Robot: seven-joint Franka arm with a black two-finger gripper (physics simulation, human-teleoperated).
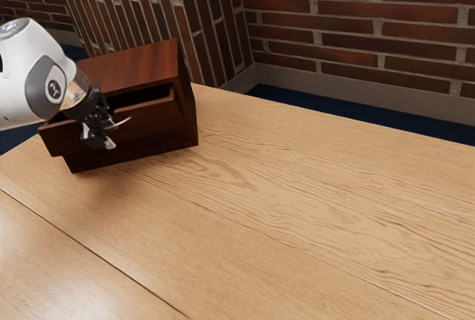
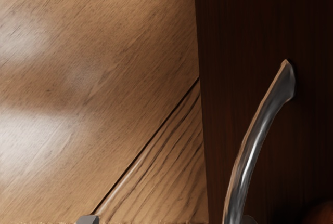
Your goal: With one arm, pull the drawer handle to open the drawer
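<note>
A dark red-brown wooden cabinet (image 1: 148, 67) stands on the table at the exterior view's left. Its drawer (image 1: 145, 121) sticks out a short way, with a dark gap showing above the drawer front. The curved silver handle (image 1: 119, 121) is on that front. My black gripper (image 1: 99, 133) is at the handle, coming in from the left. In the wrist view the handle (image 2: 260, 135) arcs down across the drawer front (image 2: 234, 52) and ends close beside one fingertip (image 2: 247, 219). The other fingertip (image 2: 88, 219) stands well apart, so the gripper is open around the handle.
The light wooden table (image 1: 297, 209) stretches wide toward the exterior view's right and front, with a seam running across it (image 2: 151, 146). Brick walls (image 1: 356, 15) rise behind the cabinet and along the back.
</note>
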